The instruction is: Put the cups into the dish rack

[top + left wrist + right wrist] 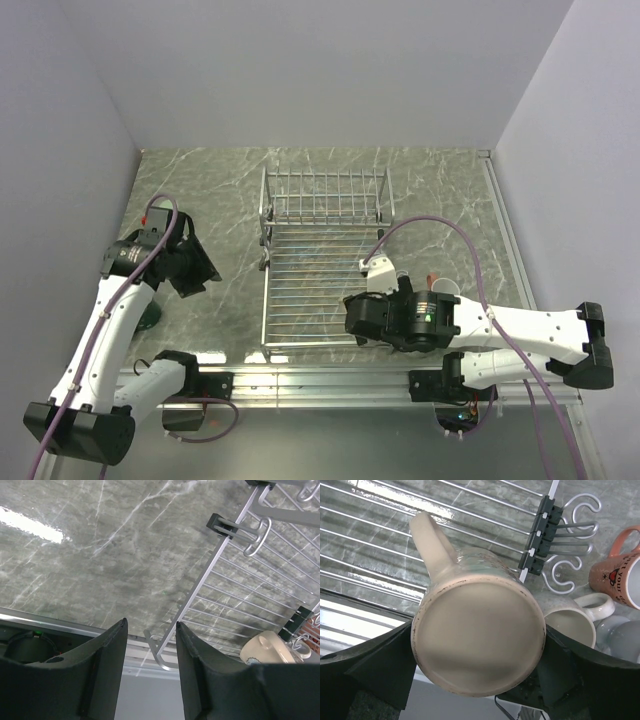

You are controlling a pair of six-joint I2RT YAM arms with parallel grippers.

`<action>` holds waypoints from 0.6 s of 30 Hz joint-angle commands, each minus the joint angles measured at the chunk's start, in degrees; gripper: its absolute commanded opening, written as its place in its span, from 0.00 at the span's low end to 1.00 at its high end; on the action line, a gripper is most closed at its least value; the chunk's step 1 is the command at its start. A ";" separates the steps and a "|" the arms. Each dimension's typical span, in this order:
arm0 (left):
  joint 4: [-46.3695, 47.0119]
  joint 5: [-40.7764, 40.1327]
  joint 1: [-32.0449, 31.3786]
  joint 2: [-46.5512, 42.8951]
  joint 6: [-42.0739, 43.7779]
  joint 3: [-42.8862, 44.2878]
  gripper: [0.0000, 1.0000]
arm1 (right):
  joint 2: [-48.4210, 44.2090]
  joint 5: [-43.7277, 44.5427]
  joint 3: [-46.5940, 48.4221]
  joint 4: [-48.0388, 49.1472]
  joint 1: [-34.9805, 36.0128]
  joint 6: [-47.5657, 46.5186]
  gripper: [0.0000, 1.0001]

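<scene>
The dish rack [318, 275] is a silver wire rack standing mid-table, with its upright slotted section at the far end. My right gripper [479, 647] is open around a tan cup [465, 565], base toward the camera and handle up-left, over the rack's near right corner [540, 535]. In the top view this gripper [352, 318] hides that cup. Right of the rack stand a salmon-red cup [616, 577], a cream-white cup [572, 622] and a pale cup [622, 639]. My left gripper [151, 622] is open and empty, left of the rack [235, 580]. The tan cup [265, 650] also shows there.
A metal rail [330, 378] runs along the table's near edge by the arm bases. Wire hooks [575, 540] stick out of the rack's right side toward the cups. A dark rounded shape [150, 318] sits beside my left arm. Walls close in the table on three sides.
</scene>
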 commanded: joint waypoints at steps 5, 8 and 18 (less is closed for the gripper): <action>-2.28 -1.50 -0.17 1.09 0.24 4.75 0.49 | -0.25 1.10 3.65 -7.60 1.28 1.11 0.99; -2.28 -1.50 -0.17 1.44 -0.03 4.84 0.49 | -0.60 0.31 4.79 -7.16 1.29 -0.03 1.00; -4.56 -6.49 -0.17 2.23 -0.64 8.95 0.48 | -2.27 0.48 11.03 -9.36 2.69 1.02 1.00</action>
